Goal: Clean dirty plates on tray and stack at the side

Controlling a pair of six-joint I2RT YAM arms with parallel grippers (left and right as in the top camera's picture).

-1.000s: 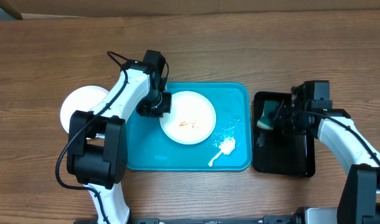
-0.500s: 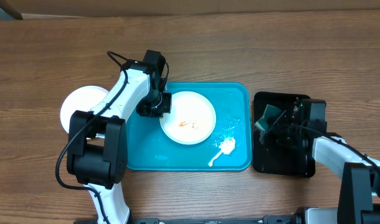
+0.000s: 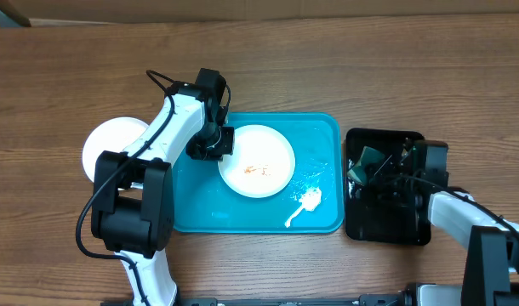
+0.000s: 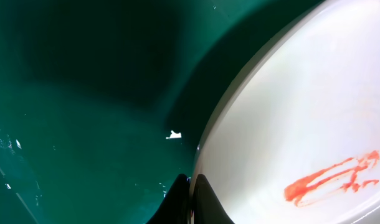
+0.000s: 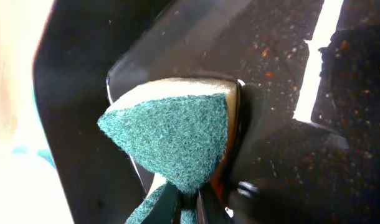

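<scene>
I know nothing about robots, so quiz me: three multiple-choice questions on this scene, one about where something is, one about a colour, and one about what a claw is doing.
1. Where does the smeared plate lie?
A. in a sink
B. on the turquoise tray
C. in a cupboard

2. What colour is the scrubbing face of the sponge?
A. red
B. yellow
C. green

3. The right gripper is:
A. shut on the sponge
B. open and empty
C. shut on a spoon

Answers:
1 B, the plate sits inside the tray's rim.
2 C, the right wrist view shows green fibre.
3 A, its fingers pinch the sponge's middle.
</scene>
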